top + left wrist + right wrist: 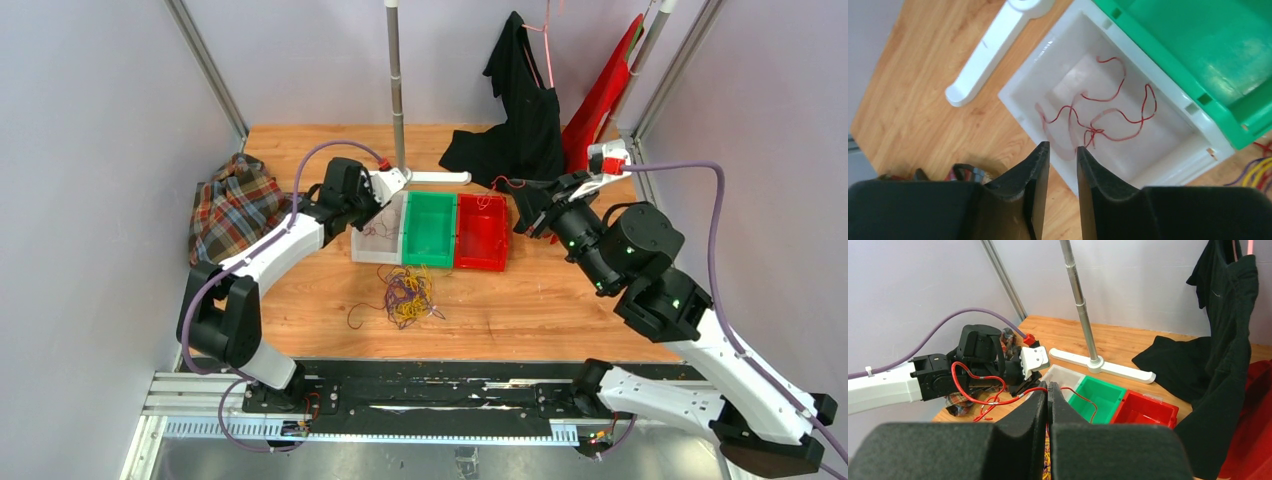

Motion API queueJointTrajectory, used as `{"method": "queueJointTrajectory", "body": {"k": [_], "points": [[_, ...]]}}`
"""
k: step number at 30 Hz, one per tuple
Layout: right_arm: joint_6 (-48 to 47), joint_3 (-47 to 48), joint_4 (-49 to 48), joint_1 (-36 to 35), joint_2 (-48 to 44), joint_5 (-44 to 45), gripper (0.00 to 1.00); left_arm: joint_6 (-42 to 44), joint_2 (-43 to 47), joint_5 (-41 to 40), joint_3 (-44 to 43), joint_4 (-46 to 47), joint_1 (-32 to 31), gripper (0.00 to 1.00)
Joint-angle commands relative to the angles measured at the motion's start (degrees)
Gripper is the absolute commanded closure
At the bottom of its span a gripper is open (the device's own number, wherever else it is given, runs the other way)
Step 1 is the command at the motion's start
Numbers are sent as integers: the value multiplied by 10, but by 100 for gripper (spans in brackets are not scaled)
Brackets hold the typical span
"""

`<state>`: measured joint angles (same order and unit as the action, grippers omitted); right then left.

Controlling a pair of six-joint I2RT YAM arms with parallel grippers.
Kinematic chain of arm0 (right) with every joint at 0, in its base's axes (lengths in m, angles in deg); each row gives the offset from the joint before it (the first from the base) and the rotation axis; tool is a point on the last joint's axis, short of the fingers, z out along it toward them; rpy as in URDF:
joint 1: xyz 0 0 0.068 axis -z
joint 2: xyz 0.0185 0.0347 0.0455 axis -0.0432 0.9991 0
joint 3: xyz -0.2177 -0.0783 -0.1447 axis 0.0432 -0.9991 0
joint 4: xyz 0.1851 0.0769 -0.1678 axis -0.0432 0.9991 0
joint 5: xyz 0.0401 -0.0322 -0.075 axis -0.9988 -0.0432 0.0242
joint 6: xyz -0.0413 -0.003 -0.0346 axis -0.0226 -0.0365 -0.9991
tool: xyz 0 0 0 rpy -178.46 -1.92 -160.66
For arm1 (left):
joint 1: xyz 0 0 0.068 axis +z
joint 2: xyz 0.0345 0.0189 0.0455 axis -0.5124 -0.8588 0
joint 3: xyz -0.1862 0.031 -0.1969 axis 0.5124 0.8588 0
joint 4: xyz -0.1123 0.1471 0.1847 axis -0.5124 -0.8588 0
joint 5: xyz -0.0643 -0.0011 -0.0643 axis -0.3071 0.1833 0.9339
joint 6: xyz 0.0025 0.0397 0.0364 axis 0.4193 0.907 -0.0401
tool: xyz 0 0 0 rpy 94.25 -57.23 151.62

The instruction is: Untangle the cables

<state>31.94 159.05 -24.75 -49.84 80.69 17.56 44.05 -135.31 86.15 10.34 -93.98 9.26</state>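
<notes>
While the left gripper point(1063, 150) hangs slightly parted over the white bin point(1158, 150) holding a red cable point(1108, 117), the right gripper point(1047, 387) pinches another red cable point(1013, 399); tangled cables point(408, 297) lie before the green bin point(428, 228).

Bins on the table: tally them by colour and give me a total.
White bin: 1
Green bin: 1
Red bin: 1
Total: 3

Overhead and both wrist views share white bin point(375, 257).
</notes>
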Motion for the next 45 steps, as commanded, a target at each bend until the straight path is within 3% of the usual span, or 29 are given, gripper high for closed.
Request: {"method": "queueJointTrajectory", "body": {"k": [1,7,10,15,16,22,27,30,45], "points": [[-9,24,-7,7,11,-6,99,-4,7,66,-14,-48,0,65],[-1,43,-3,7,34,-12,99,-24,11,70,-50,-90,12,54],[7,57,-10,7,60,-26,100,-61,27,109,-98,-144,44,43],[21,101,-39,7,137,-76,99,-146,83,223,-153,-219,154,5],[25,112,-45,7,155,-87,99,-154,100,243,-150,-230,184,1],[70,182,-93,7,280,-170,99,-131,205,267,-101,-304,279,2],[119,230,-136,8,384,-221,99,-141,241,235,-82,-330,333,2],[125,248,-151,8,430,-237,99,-146,249,201,-75,-329,342,2],[133,289,-158,95,618,-319,99,-140,258,201,-85,-362,347,2]]}}
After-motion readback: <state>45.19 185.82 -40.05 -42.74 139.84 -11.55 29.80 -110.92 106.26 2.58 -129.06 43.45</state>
